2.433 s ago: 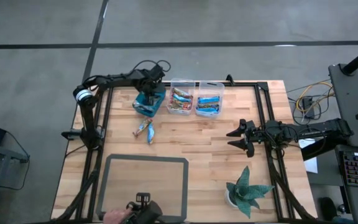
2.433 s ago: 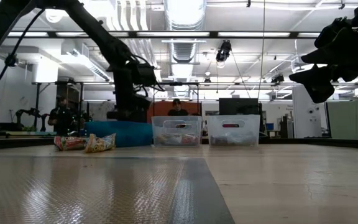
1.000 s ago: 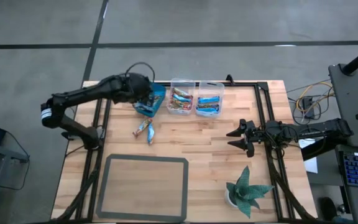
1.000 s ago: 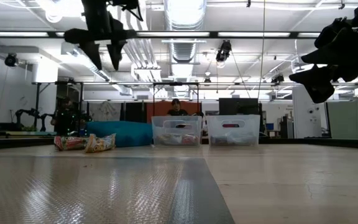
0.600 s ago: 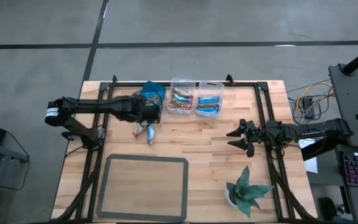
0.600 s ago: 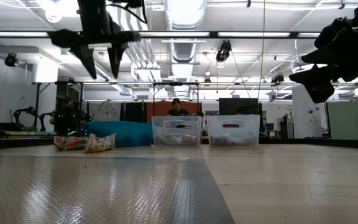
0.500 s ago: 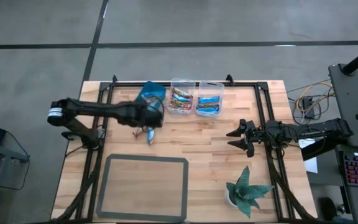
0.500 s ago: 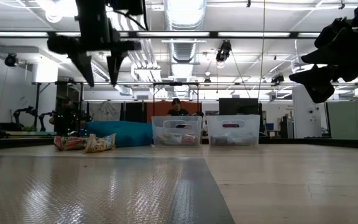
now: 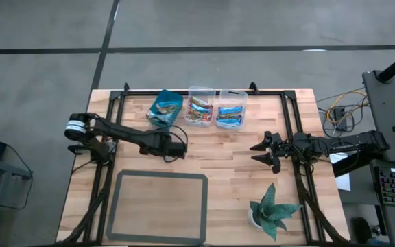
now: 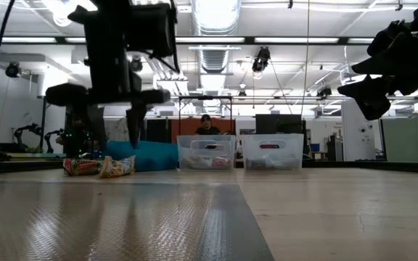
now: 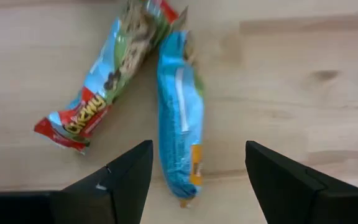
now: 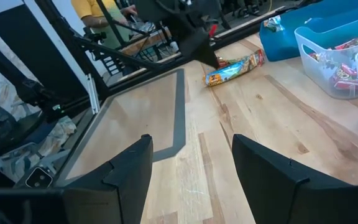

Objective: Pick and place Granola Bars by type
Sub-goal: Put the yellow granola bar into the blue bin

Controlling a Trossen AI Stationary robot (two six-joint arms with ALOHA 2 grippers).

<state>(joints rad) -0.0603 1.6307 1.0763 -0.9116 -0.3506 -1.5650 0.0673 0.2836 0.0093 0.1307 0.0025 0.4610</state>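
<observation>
On a pale wooden table (image 9: 238, 158), the left gripper (image 11: 194, 180) hangs just above two loose wrapped granola bars, its two dark fingers spread apart and holding nothing. Seen past those fingers, a shiny bright blue bar (image 11: 179, 121) lies between them, and a reddish multicoloured bar (image 11: 107, 81) lies beside it, angled away, the two wrappers touching or nearly touching at one end. In the low view both bars (image 10: 100, 167) rest flat on the table in front of the bins, under the gripper.

Three bins stand in a row at the far edge: a tilted teal plastic bin (image 9: 164, 110), a clear plastic bin of reddish-brown bars (image 9: 200, 110), and a clear plastic bin of blue bars (image 9: 230, 114).

The right gripper (image 9: 262, 152) waits well apart over the table's right side, near a small green potted plant (image 9: 274, 209); its fingers also stand apart and empty.

The main risk, as I judge it, is the closeness of the two bars. If the fingers come down slightly off line, one could land on the multicoloured wrapper, or the close could drag both bars together. The slick, crinkly wrappers may also slip or fold in a pinch, so the blue bar could twist or fall on the way to its bin. A bar carried with the wrong neighbour would end up in the wrong bin.
</observation>
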